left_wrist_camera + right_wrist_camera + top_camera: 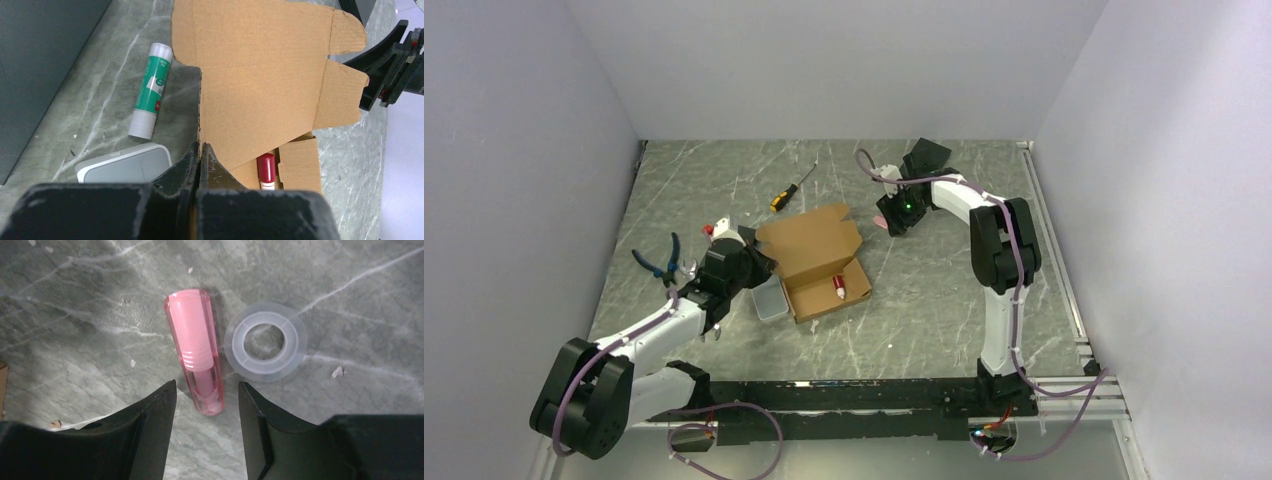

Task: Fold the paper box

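Three views split the scene. Only the overhead one shows the blue-handled pliers [659,262] far left and the yellow-handled screwdriver [789,190] behind the box. The left wrist camera plainly shows a green glue stick [150,90] near the grey tin [127,165]. The left gripper [201,152] is pinched tight on the left wall edge of the paper box [814,258]. The box lies mid-table, tan, its lid flap laid back and tabs unfolded, with a red-capped marker [266,170] in its tray. Bare marble table [924,310] stretches right of the box. The right wrist view shows the right gripper [206,387], jaws apart, straddling a pink tube [192,335] without touching it, and a clear tape ring [265,341] just beside the tube.
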Controlling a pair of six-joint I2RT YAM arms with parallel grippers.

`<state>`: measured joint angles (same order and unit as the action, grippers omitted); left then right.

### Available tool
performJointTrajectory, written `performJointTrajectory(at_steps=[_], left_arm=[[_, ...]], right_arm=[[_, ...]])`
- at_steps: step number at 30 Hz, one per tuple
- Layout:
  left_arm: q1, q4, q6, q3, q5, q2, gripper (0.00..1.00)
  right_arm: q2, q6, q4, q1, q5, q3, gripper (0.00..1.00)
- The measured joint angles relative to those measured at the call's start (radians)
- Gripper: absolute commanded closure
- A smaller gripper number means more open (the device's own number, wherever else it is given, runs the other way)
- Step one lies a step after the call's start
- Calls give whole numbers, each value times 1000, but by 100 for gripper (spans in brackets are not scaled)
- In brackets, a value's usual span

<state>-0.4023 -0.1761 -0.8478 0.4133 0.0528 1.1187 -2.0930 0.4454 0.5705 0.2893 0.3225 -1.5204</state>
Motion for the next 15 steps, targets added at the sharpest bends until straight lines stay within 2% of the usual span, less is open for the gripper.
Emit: performJointTrajectory(at_steps=[6,12,15], left_arm=[[0,-28,-3,0,-14,4,97],[0,-70,-8,0,-29,42,97],[1,-87,-11,0,-30,66,97]], right_arm=[[-32,1,5,14,0,-44,59],[-46,14,0,34,0,-61,87],[-43,24,-11,34,4,-56,96]])
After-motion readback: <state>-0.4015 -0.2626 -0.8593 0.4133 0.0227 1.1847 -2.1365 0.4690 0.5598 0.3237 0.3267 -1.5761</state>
